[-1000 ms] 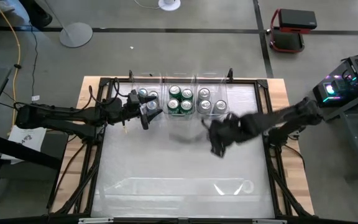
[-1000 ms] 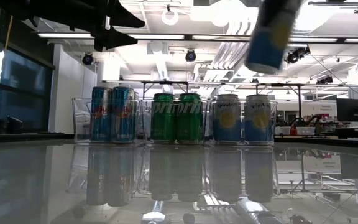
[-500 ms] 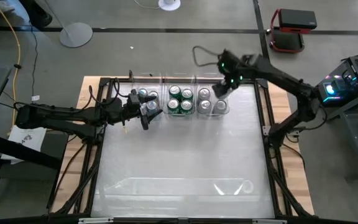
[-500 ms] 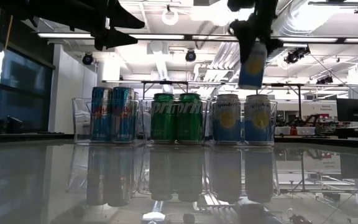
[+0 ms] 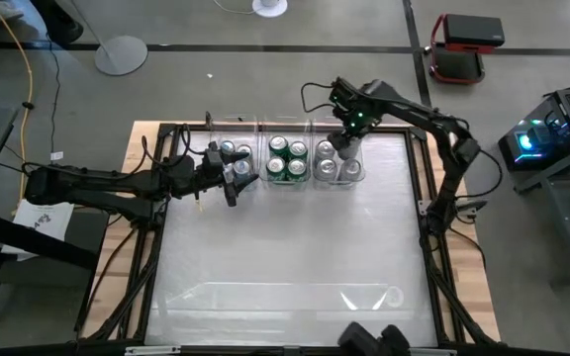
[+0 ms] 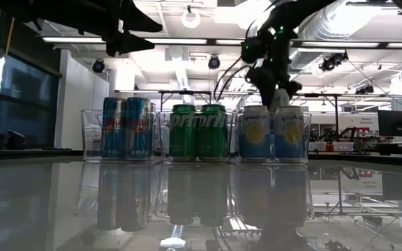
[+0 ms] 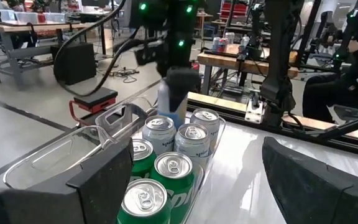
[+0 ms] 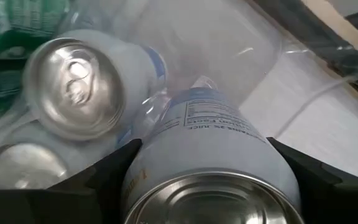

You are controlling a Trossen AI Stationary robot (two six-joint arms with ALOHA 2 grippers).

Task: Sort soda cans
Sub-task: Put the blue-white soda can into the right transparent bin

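Glossy white bench [image 5: 285, 247] was seen carrying three clear bins [image 5: 287, 162]: four blue cans [image 6: 125, 128], four green [image 5: 287, 158], three silver-grey [image 5: 336, 160]. A fourth silver-grey can [image 8: 213, 162] was gripped in the right hand [image 5: 348, 135] above the rightmost bin. The left hand [image 5: 237, 176] was held wide open, empty, beside the blue cans.

The wide glossy white tabletop [image 5: 285, 257] lies open; three clear rectangular plastic bins [image 5: 288, 158] packed with small cylindrical metal cans [image 6: 201, 132] crowd the far edge
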